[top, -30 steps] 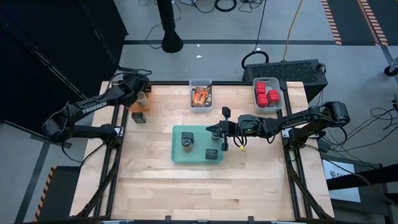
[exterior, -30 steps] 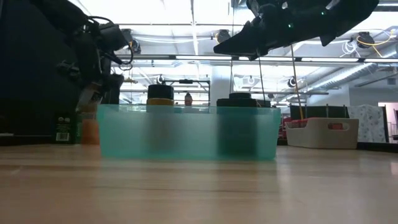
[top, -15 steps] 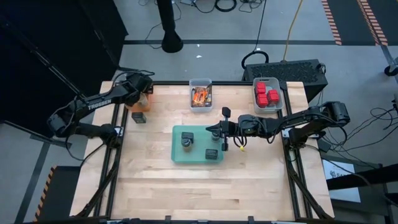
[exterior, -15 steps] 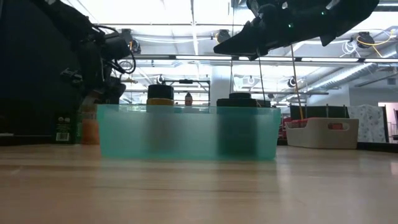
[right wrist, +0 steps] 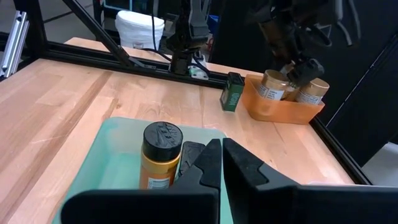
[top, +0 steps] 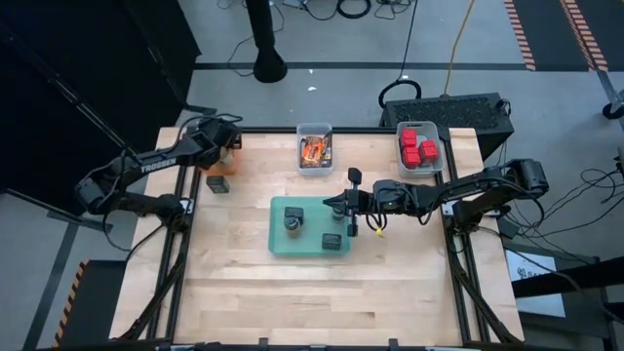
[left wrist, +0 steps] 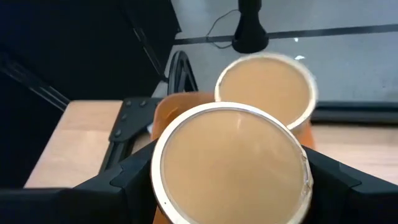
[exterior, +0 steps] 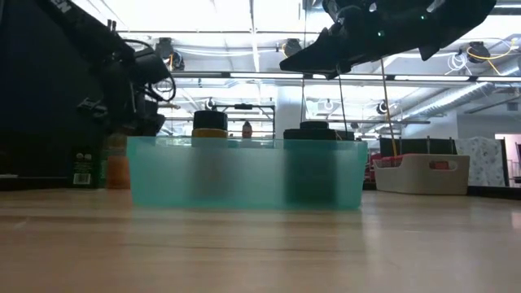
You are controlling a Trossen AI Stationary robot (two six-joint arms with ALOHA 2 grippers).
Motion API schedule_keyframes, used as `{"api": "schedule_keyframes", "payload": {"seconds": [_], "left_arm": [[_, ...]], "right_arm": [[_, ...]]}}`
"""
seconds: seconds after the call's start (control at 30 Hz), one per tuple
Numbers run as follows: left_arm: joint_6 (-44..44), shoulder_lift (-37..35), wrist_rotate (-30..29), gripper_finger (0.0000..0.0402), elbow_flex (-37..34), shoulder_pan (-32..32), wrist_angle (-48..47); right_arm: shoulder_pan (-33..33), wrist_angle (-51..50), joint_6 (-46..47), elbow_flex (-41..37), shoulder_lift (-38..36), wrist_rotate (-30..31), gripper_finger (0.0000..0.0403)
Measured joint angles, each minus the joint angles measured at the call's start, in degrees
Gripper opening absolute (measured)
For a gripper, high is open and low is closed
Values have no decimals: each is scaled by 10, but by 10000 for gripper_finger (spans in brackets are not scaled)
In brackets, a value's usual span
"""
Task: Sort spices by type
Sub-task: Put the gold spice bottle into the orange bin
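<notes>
Wooden surface (top: 292, 292) under bright shop lights, and I've got my left fingers (left wrist: 336, 180) spread wide around a tan round jar (left wrist: 231, 163), hanging over the orange bin (right wrist: 283, 107) at the far left corner, where a second tan jar (left wrist: 266, 87) sits. My right fingers (right wrist: 214, 165) are pressed together on nothing, hovering over the teal tray (top: 278, 239), which carries a dark-capped jar (right wrist: 160, 155) and a dark block (top: 332, 241).

overhead; table-level; two wrist views
</notes>
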Motion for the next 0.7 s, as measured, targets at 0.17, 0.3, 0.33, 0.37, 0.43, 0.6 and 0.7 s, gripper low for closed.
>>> {"api": "schedule_keyframes", "payload": {"seconds": [0.17,0.3,0.33,0.37,0.43,0.6,0.7], "left_arm": [[-8,-1,-3,279,-16,0,8],[-7,-1,-3,286,-17,0,12],[-5,-1,-3,296,-17,0,16],[-4,-1,-3,309,-17,0,17],[-4,-1,-3,330,-17,0,16],[-2,0,-3,344,-17,0,16],[0,-1,-3,346,-17,0,16]], "right_arm": [[0,0,0,0,0,0,0],[0,0,0,0,0,0,0],[0,0,0,0,0,0,0],[0,0,0,0,0,0,0],[0,0,0,0,0,0,0],[0,0,0,0,0,0,0],[0,0,0,0,0,0,0]]}}
